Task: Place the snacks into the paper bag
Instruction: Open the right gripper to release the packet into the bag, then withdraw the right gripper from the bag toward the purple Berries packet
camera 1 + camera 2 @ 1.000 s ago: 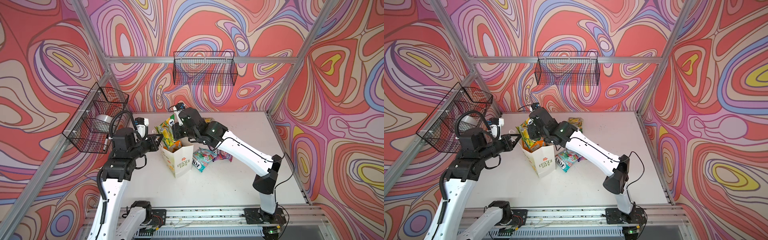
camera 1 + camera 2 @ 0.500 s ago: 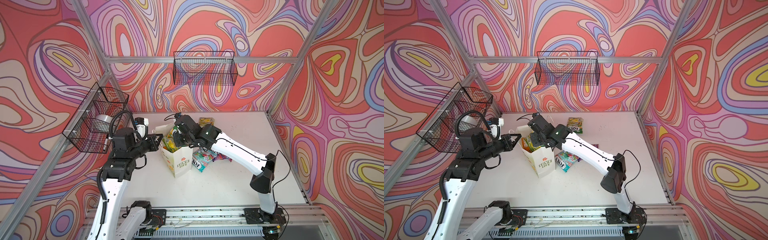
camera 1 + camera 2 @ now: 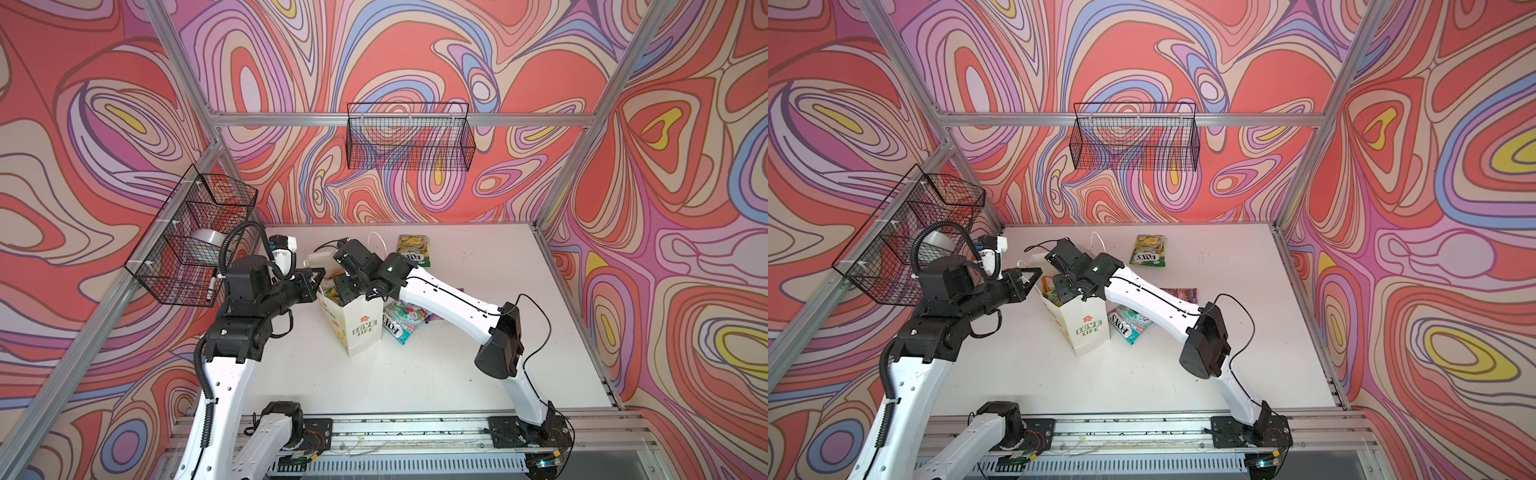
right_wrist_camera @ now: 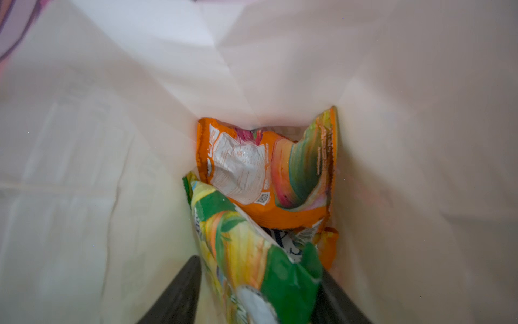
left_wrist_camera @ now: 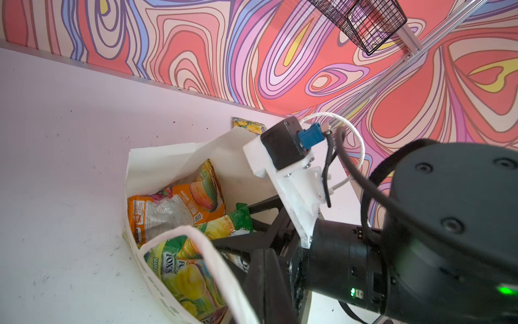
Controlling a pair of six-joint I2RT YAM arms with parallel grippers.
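**Item 1, paper bag (image 3: 362,328).** I see it upright on the white table (image 3: 415,382), left of centre. Its "LOVE LIFE" panel faces the camera in both top views. The mouth is open.

**Item 2, left gripper (image 3: 318,276).** The jaws are closed at the bag's left rim and appear to pinch the paper edge there. A white cord handle (image 3: 1020,264) loops just beside the fingers.

**Item 3, right gripper (image 4: 259,263).** It reaches down into the bag's mouth. Through its own wrist camera I see both fingers (image 4: 179,291) standing well apart. A green-and-yellow packet (image 4: 246,252) lies between them, and I see no pinch on it.

**Item 4, snacks inside the bag.** The green-and-yellow packet rests over an orange packet (image 4: 266,174). The orange packet sits deeper in, with its white printed back panel showing. I cannot count any others below.

**Item 5, snacks on the table.**
- A yellow-green packet (image 3: 413,249) lies flat behind the bag, apart from it.
- A teal packet (image 3: 401,322) lies just beside the bag's right side, partly under the right arm.
- A purple packet (image 3: 1183,294) lies beyond the teal one, mostly hidden by that arm.

**Item 6, black wire baskets.** One basket (image 3: 409,137) hangs on the back wall. A second basket (image 3: 195,241) hangs on the left wall, above the left arm.
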